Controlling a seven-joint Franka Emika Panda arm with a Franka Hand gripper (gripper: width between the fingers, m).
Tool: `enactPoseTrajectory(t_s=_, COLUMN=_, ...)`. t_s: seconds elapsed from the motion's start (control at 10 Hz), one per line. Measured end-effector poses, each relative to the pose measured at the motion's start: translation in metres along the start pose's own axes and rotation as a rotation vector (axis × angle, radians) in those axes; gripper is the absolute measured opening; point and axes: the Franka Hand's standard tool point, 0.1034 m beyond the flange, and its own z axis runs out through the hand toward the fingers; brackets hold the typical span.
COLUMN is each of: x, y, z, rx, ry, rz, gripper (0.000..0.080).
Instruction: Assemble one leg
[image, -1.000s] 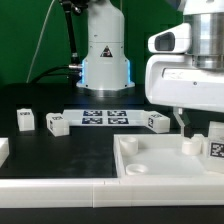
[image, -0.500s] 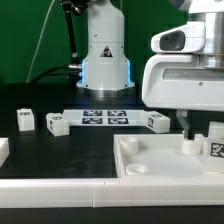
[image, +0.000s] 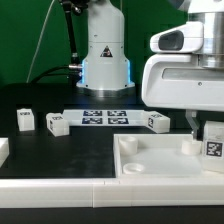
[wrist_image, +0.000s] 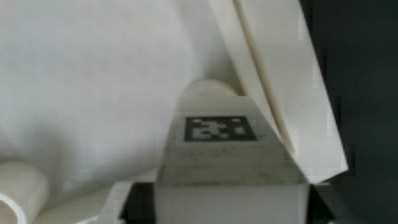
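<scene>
The big white square slab (image: 165, 160) lies at the front of the black table (image: 60, 150), toward the exterior view's right. It has a raised rim and a round hole near its corner.

The robot's gripper (image: 200, 128) hangs just above the far right part of the slab. Its white body fills the upper right of the exterior view. The dark fingers (image: 187, 122) point down next to a leg (image: 213, 140), a small white block with a black-and-white tag that stands at the right edge of that view. In the wrist view the leg (wrist_image: 222, 135) shows between the finger parts, with its tag facing the camera. The jaws press on it, but it is hard to tell how far open they are.

The marker board (image: 105, 117) lies flat at the middle back of the table. Three more legs sit in that row: one (image: 155, 122) just right of the board, one (image: 57, 123) just left of it, and one (image: 25, 121) near the left edge.
</scene>
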Motion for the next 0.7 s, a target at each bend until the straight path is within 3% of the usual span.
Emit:
enactPoseTrajectory(t_s=0.3, x=-0.002, y=-0.0006, z=0.0015, rx=0.012, ry=0.0, rz=0.373, gripper=0.029)
enactPoseTrajectory(t_s=0.5, x=-0.0017, y=0.0014, z=0.002, rx=0.037, ry=-0.005, rz=0.626, gripper=0.029)
enactPoseTrajectory(t_s=0.7, x=-0.0027, y=0.0017, z=0.0023, rx=0.04, ry=-0.007, rz=0.855, gripper=0.029)
